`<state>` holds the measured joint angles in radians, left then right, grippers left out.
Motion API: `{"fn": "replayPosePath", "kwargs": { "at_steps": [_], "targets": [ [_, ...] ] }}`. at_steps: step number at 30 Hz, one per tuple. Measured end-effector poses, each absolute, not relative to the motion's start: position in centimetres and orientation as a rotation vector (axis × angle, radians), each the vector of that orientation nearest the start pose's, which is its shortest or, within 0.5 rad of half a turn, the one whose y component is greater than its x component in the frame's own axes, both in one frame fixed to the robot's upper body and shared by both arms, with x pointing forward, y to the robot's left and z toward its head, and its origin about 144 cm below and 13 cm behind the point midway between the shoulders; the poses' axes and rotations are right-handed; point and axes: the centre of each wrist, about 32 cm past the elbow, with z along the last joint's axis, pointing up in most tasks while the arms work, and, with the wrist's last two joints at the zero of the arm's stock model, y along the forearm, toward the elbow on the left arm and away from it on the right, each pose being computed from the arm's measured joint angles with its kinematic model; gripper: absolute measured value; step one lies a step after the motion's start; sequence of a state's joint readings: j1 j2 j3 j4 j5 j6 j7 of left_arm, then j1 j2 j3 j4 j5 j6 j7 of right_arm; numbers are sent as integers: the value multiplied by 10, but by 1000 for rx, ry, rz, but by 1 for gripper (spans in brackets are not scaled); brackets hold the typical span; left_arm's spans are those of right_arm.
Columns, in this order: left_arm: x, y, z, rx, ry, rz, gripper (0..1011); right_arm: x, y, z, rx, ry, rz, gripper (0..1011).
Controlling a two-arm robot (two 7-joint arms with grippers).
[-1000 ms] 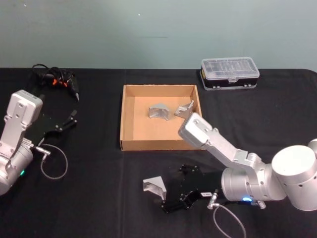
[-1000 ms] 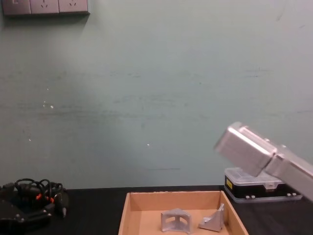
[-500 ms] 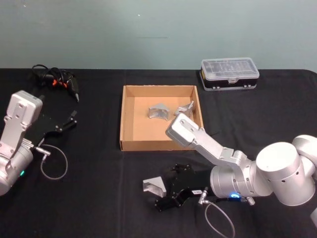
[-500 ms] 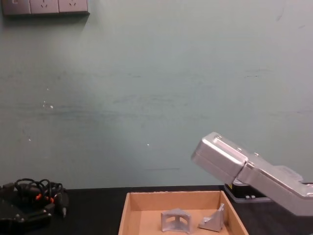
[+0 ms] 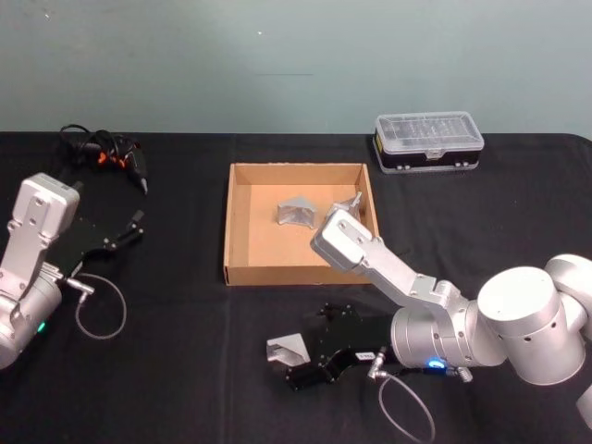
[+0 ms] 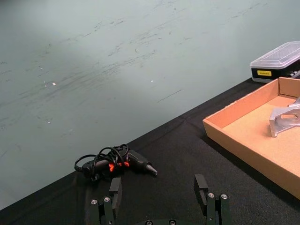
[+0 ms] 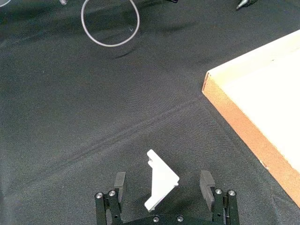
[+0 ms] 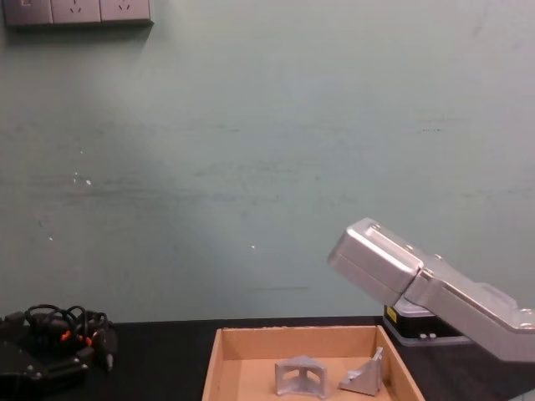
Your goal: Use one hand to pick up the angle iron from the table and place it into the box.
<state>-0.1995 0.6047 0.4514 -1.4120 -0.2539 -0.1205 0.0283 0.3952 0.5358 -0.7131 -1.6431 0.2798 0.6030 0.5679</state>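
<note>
Silver angle iron (image 7: 161,180) now sits between spread fingers of right hand (image 7: 162,184), lower centre, on black counter (image 7: 70,117); advanced leftward, ready to clamp. Left hand (image 6: 161,191) parked, open.

Right gripper (image 7: 162,187) low, fingers spread; left gripper (image 6: 159,200) parked.

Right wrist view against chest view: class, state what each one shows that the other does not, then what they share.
Right wrist view alone: the right tool, fingers open on either side of an angle iron on the table, and a grey cable loop.
Chest view alone: two angle irons inside the box, the clear-lidded case, a bundle of black cable, the wall sockets and the right arm's silver link.
Both: the cardboard box and the black table.
</note>
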Motion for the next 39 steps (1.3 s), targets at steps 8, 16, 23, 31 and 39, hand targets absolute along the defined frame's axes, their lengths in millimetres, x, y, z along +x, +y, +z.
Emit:
{"fn": "replayPosePath", "kwargs": {
  "at_steps": [8, 16, 23, 31, 39],
  "targets": [
    [489, 310, 1140, 304, -285, 1248, 1011, 494, -186, 1211, -659, 116, -467, 982],
    [489, 310, 1140, 304, -285, 1248, 1011, 493, -186, 1211, -659, 116, -467, 787],
    [489, 310, 1140, 304, -285, 1248, 1011, 493, -186, 1211, -660, 116, -467, 575],
    [489, 310, 1140, 304, -285, 1248, 1011, 493, -186, 1212, -660, 116, -467, 338],
    [489, 310, 1140, 304, -285, 1248, 1011, 493, -186, 1212, -660, 116, -467, 308]
  ]
}}
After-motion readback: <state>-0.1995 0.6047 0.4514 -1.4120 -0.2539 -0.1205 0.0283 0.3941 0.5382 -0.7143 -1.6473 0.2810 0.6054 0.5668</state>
